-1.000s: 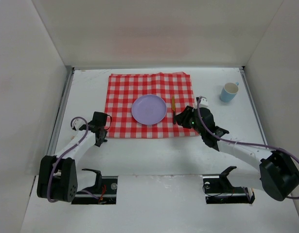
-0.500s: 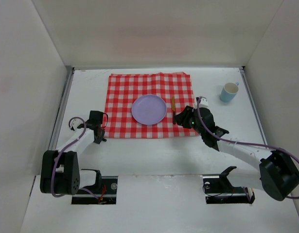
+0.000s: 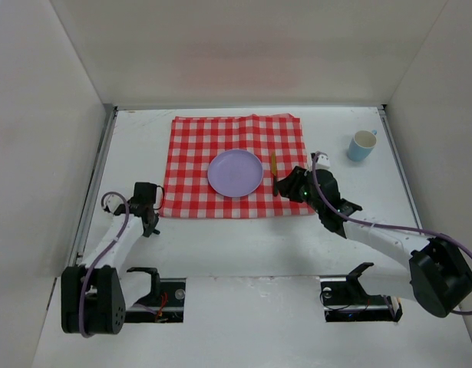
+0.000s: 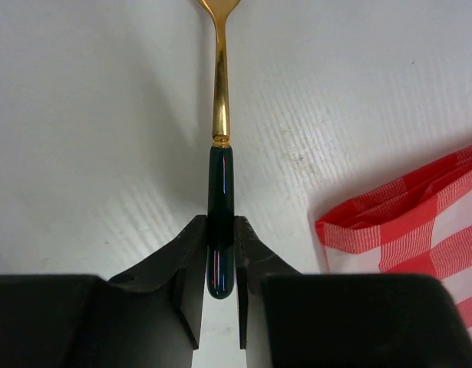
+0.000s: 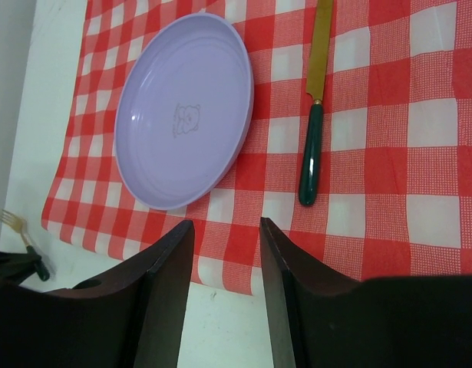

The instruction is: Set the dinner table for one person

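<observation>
My left gripper (image 4: 220, 257) is shut on the dark green handle of a gold fork (image 4: 220, 115), which lies low over the white dinner table (image 4: 82, 115) just left of the red-and-white checked cloth (image 4: 420, 222). From above, the left gripper (image 3: 146, 201) sits by the cloth's (image 3: 197, 146) near left corner. A lilac plate (image 3: 234, 172) rests in the cloth's middle, with a green-handled gold knife (image 3: 273, 165) to its right. My right gripper (image 3: 285, 184) is open and empty at the near end of the knife (image 5: 312, 146), with the plate (image 5: 182, 115) to its left.
A light blue cup (image 3: 362, 145) stands on the table at the far right, off the cloth. White walls enclose the table on three sides. The fork (image 5: 21, 230) also shows at the lower left of the right wrist view.
My left gripper has moved left, away from the cloth's edge, and has closed on the fork. The right arm has not moved.
</observation>
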`<action>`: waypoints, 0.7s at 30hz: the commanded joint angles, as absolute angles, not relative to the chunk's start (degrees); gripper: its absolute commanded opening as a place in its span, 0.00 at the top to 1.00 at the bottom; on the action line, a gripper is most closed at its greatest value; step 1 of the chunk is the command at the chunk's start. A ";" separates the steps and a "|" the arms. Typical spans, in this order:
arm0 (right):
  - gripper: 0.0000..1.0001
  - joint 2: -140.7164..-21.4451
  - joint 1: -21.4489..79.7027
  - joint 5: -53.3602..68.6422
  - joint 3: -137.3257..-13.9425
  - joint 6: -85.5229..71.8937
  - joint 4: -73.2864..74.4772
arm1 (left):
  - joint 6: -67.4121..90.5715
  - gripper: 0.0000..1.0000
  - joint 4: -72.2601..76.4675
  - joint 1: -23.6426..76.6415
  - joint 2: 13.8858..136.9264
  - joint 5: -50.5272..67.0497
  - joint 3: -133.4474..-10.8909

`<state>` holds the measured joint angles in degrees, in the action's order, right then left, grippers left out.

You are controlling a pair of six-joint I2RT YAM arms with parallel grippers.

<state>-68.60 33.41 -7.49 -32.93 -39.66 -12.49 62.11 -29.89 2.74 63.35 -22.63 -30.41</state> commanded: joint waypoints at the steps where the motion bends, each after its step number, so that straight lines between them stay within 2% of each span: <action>1: 0.54 -67.59 33.00 -8.00 -33.57 -39.37 -15.47 | 58.02 0.98 -38.31 4.25 56.80 -29.51 -32.86; 5: 0.54 -67.33 33.00 -8.00 -33.49 -39.46 -15.47 | 54.07 0.99 -41.48 6.54 52.65 -34.27 -37.08; 8: 0.54 -67.06 33.00 -8.00 -33.40 -39.46 -15.47 | 50.99 0.98 -39.56 10.66 53.87 -34.98 -40.59; 14: 0.54 -68.20 33.00 -8.26 -33.49 -39.46 -15.65 | 36.33 0.97 -26.83 25.51 72.65 -29.36 -50.60; 21: 0.54 -67.33 33.00 -9.67 -33.13 -39.11 -15.56 | 19.97 0.97 -16.35 29.66 84.62 -23.21 -57.03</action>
